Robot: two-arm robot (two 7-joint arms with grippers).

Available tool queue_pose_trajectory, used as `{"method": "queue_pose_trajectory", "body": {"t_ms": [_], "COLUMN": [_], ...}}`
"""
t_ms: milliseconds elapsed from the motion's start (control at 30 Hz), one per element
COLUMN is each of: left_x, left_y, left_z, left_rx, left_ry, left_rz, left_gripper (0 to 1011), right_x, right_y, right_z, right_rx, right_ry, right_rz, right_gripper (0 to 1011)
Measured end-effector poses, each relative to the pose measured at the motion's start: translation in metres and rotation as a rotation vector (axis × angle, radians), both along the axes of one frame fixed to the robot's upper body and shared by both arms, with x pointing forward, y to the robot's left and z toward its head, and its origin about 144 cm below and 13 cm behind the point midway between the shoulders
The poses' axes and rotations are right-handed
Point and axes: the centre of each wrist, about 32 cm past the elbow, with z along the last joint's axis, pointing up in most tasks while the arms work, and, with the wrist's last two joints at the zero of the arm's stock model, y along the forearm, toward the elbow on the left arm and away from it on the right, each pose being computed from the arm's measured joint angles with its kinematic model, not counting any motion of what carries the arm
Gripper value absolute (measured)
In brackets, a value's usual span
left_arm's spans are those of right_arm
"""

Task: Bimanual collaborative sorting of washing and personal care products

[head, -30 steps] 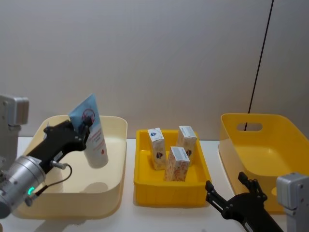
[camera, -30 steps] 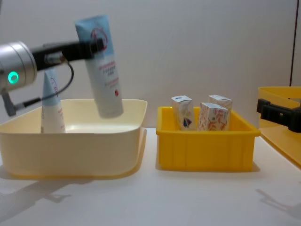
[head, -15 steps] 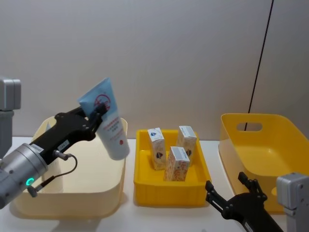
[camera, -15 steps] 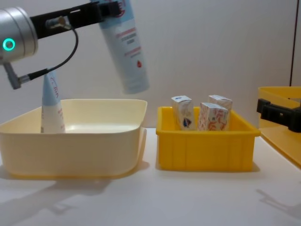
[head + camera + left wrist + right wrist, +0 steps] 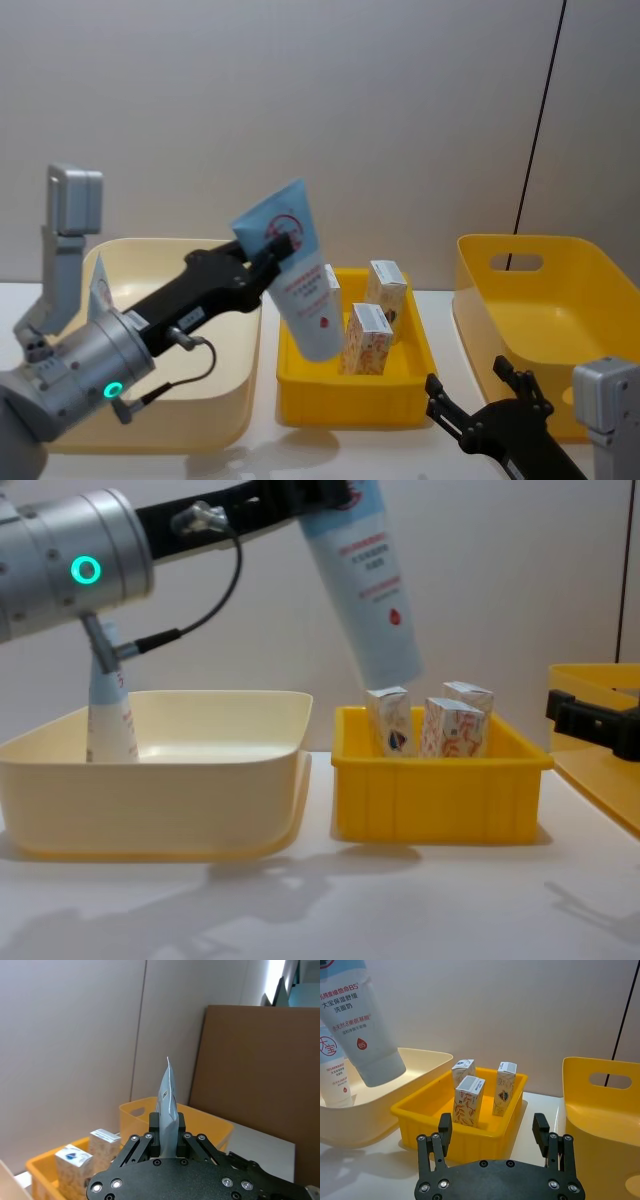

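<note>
Chest view: three cartons (image 5: 447, 730) in yellow tray (image 5: 440, 805), tube (image 5: 108, 720) in cream bin (image 5: 150, 805).

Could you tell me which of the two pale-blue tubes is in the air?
The tube in the left gripper, hanging over the yellow tray; the other tube stands in the cream bin.

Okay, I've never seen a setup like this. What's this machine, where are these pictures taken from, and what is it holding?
It's a two-armed robot. Cameras sit on its head, its chest and each wrist. Its left gripper is shut on a pale-blue tube, held tilted above a small yellow tray with three white cartons. A second tube stands in the cream bin. The right gripper is open, low near the big yellow bin.
</note>
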Motion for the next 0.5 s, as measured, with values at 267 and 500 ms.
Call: {"method": "queue_pose_trajectory", "body": {"t_ms": [267,500], "left_x": [0.001,0.001], "left_y": [-0.014,-0.024], "left_z": [-0.002,-0.002], "left_rx": [0.000,0.014], "left_ry": [-0.004,-0.034], "left_rz": [-0.042,-0.060], "left_gripper": [166,166], "right_x": [0.000,0.000], "right_y": [0.000,0.000], "right_z": [0.000,0.000], "right_rx": [0.000,0.000], "right_ry": [0.000,0.000], "right_rz": [0.000,0.000], "right_gripper": [1001,1001]}}
